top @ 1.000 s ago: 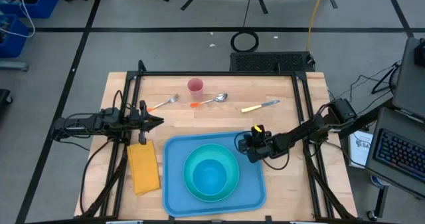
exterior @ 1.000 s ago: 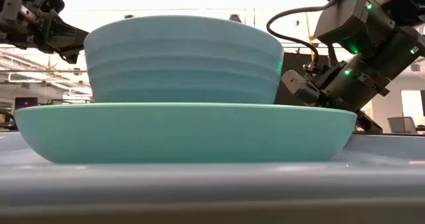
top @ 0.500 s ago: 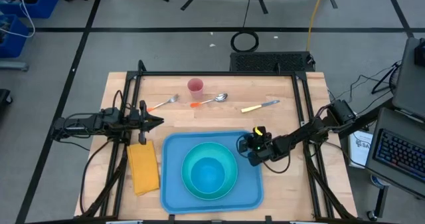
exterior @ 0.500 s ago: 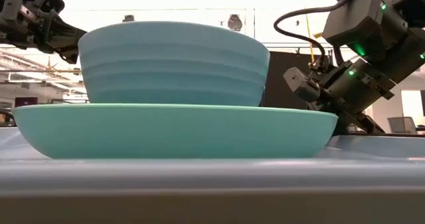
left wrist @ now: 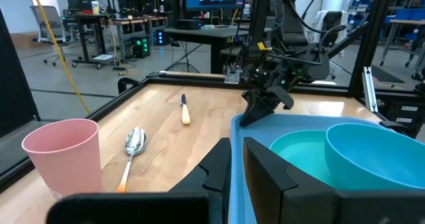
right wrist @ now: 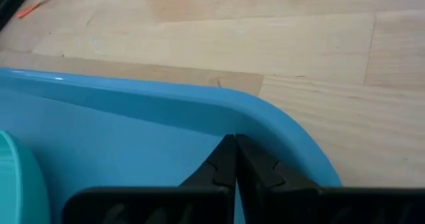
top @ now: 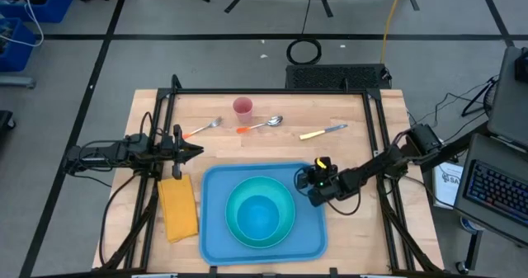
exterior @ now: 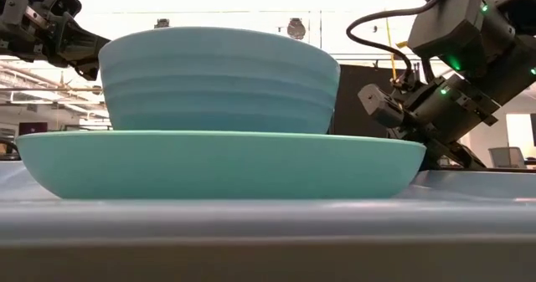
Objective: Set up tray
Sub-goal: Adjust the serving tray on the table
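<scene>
High view: tray (top: pixel 216 241) corner beneath right end effector (top: pixel 306 181)

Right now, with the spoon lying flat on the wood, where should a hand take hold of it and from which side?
Take the spoon by its orange handle, coming straight down from above. It lies flat between the pink cup and the yellow-handled knife, with bare wood on both long sides for the fingers. The shiny bowl end is wider and likely slippery. The left hand is probably the nearer one.
</scene>
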